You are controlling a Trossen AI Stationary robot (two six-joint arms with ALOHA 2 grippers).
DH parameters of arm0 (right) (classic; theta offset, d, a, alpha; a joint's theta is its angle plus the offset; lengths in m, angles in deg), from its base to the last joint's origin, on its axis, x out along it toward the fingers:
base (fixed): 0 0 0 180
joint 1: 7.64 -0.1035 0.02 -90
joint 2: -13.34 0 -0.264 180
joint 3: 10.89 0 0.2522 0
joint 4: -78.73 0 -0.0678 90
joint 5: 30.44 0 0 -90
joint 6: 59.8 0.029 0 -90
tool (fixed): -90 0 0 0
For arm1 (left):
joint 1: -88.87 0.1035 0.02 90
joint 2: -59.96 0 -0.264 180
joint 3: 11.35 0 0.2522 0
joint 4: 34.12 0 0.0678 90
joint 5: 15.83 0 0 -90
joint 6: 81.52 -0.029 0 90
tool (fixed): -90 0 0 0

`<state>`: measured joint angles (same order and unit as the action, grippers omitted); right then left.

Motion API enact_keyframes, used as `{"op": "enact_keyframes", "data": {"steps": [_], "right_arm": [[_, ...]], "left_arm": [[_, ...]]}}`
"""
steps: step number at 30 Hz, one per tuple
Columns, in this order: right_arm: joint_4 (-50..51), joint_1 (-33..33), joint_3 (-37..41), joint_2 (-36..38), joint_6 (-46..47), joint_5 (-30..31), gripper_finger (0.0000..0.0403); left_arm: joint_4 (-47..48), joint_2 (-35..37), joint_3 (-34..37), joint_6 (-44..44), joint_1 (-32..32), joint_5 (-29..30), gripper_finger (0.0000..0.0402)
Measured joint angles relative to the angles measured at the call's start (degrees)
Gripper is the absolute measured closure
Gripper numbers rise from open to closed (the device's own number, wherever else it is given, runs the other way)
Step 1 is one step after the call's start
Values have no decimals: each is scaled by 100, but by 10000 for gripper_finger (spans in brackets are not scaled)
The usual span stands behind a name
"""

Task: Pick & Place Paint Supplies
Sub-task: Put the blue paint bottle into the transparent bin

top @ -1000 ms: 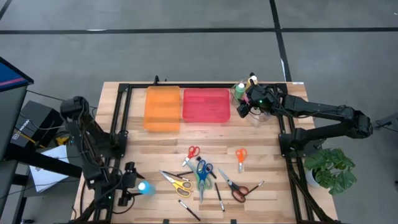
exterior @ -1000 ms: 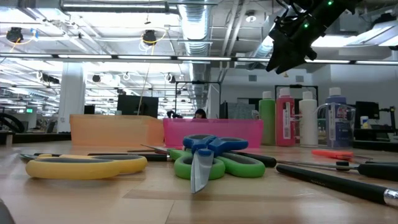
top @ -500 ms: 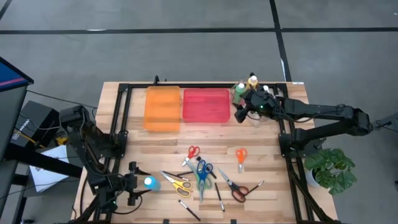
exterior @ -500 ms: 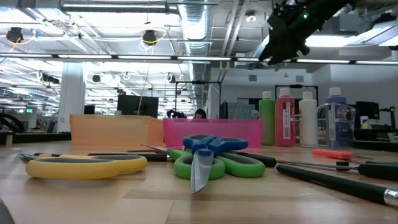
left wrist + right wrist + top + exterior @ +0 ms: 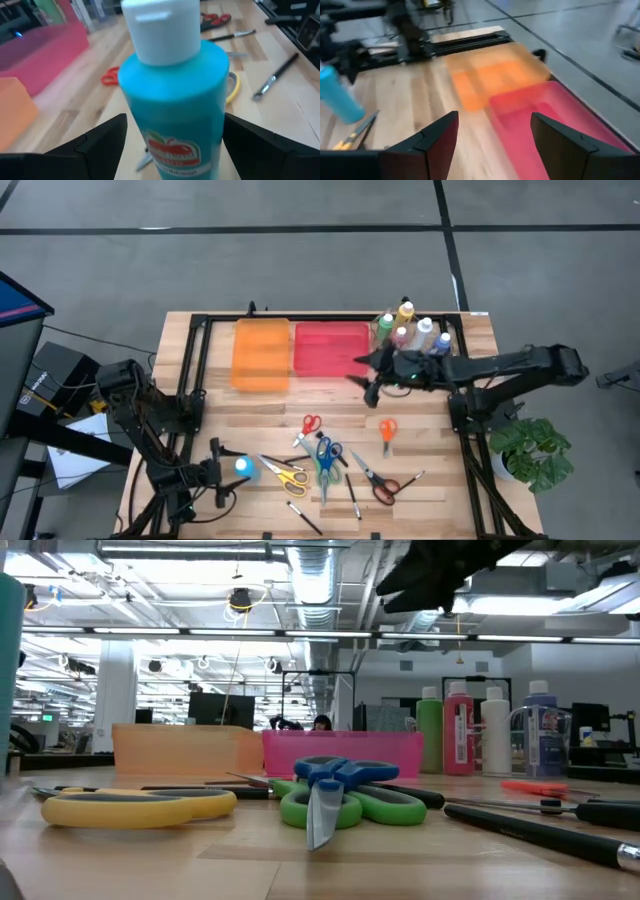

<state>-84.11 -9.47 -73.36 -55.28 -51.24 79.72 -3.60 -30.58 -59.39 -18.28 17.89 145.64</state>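
so the right arm's fingers (image 5: 362, 383) just swung off the bottle cluster (image 5: 412, 330), spread wide and empty, while the left fingers (image 5: 170, 145) hold the blue bottle (image 5: 172, 100) between them above the worktop (image 5: 430, 430), bottle's mid-carry I'd guess

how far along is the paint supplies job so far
Done: five paint bottles grouped at the back right; the orange bin and pink bin look empty. In hand: the left claw holds a blue paint bottle; the right claw hangs open and empty. Left: scissors, brushes and that blue bottle.
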Motion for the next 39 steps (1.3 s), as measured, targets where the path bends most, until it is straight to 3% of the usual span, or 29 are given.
{"op": "enact_keyframes", "data": {"steps": [4, 14, 23, 30, 39], "right_arm": [[-983, -233, 2, -651, -396, -425, 157], [-3581, -284, -182, -2420, -908, -2150, 157], [-3395, -224, -1890, -3997, -1186, -3234, 157], [-3284, -222, -3296, -5162, -1112, -4378, 157], [-2485, -303, -4744, -6089, -1112, -4867, 157]], "left_arm": [[-3, 0, 0, 2, 157, 69, 92], [-273, 4, 204, 3, 584, 80, 92], [-926, 4, 605, -6, 696, 58, 92], [-1058, 4, 605, -614, 700, 59, 92], [-1087, 4, 603, -643, 952, 4, 92]]}}
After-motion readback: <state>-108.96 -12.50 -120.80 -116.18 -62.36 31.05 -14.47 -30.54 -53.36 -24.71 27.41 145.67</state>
